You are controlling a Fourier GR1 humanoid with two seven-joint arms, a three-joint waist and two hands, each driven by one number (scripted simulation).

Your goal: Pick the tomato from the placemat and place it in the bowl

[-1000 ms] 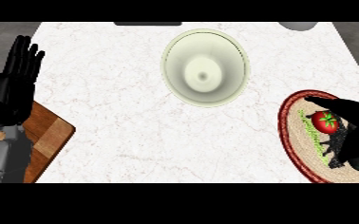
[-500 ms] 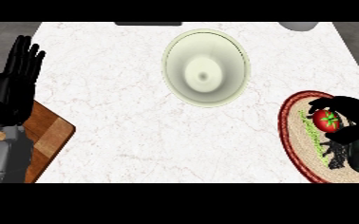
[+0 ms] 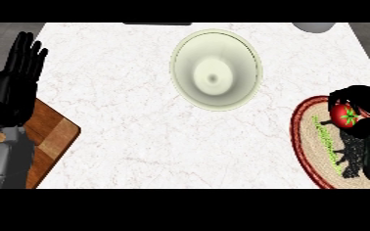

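Note:
A red tomato (image 3: 345, 116) with a green stalk is at the right edge, over a round woven placemat (image 3: 316, 142) with a dark red rim. My right hand (image 3: 358, 100) curls its black fingers round the tomato from above and from the right. Whether the tomato still touches the mat I cannot tell. A pale green bowl (image 3: 215, 69) stands on the white marble counter, up and to the left of the mat, with nothing in it. My left hand (image 3: 19, 76) rests open at the left edge, fingers up.
A wooden cutting board (image 3: 48, 138) lies at the lower left, partly under my left forearm. A grey round object (image 3: 313, 27) shows at the counter's far right edge, and a dark strip (image 3: 157, 23) lies along the far edge.
My right hand's fingers have closed further round the tomato, which has shifted slightly right. The left hand has not moved.

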